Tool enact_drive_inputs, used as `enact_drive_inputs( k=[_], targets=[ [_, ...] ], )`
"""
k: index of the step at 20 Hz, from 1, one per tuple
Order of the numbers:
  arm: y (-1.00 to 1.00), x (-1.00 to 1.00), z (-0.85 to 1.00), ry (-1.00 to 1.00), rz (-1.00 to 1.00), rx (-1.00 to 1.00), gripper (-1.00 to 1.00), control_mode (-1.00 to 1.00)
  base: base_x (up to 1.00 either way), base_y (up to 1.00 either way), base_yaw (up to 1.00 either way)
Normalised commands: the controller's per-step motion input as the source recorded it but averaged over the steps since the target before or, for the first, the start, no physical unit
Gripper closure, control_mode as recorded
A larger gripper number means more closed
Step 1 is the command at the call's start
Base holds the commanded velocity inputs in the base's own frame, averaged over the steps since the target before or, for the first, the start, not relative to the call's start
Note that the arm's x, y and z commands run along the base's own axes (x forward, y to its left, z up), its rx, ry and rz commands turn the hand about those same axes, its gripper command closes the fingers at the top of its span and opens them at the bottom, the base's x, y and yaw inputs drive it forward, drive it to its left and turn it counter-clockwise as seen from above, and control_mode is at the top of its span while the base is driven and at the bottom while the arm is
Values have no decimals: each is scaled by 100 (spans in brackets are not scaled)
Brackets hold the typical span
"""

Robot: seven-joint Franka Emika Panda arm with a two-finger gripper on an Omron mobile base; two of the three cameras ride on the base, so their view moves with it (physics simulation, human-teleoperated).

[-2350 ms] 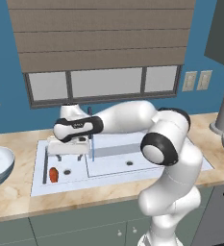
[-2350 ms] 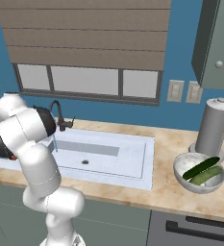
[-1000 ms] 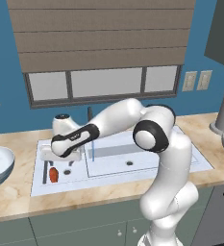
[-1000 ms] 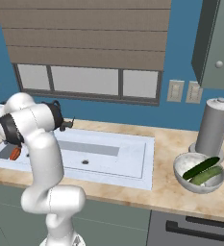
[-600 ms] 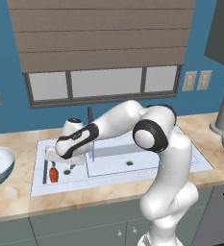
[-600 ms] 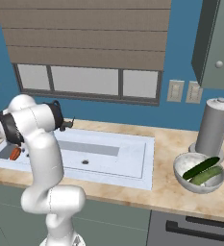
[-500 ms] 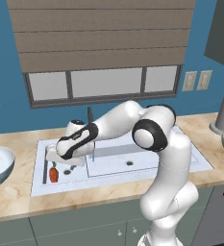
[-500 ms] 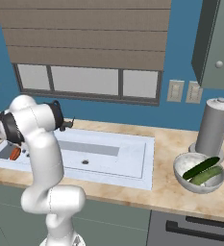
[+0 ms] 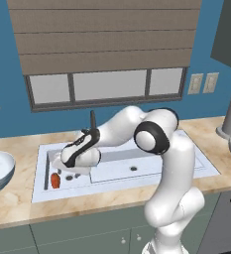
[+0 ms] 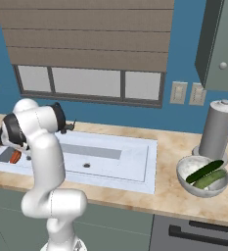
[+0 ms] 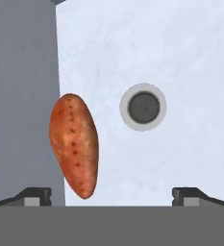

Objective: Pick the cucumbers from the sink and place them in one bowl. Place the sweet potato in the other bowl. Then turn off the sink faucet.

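The gripper (image 11: 111,194), jaws spread wide and empty, hangs low in the sink's (image 9: 137,171) small basin, likely to straddle the sweet potato (image 11: 74,144) lying by the wall. Both cucumbers (image 10: 205,175) sit in one bowl (image 10: 186,182).

Tan counter (image 9: 18,201) with sink (image 9: 122,174), two bowls, grey canister (image 10: 216,130)

The left base view looks forward and down from behind the arm's left side, taking in the sink (image 9: 122,166) and window. The right base view looks from behind the arm's right side, sharing that same sink (image 10: 101,159) and counter. The hand view sits very close above the sink floor (image 11: 180,62), facing straight down at the sweet potato (image 11: 75,144) and drain (image 11: 143,106).
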Motion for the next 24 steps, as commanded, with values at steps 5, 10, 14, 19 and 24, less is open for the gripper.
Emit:
enact_drive_inputs(
  k=[5,10,14,19,24],
  targets=[
    [25,8,-27,-3,0,0,-100,-100,0,0,0],
    [32,18,-15,-3,0,0,-100,-100,0,0,0],
    [12,29,-5,-3,-1,0,-100,-100,0,0,0],
    [13,26,-12,-4,-1,0,-100,-100,0,0,0],
    [23,8,-26,-1,-1,0,-100,-100,0,0,0]
  ],
)
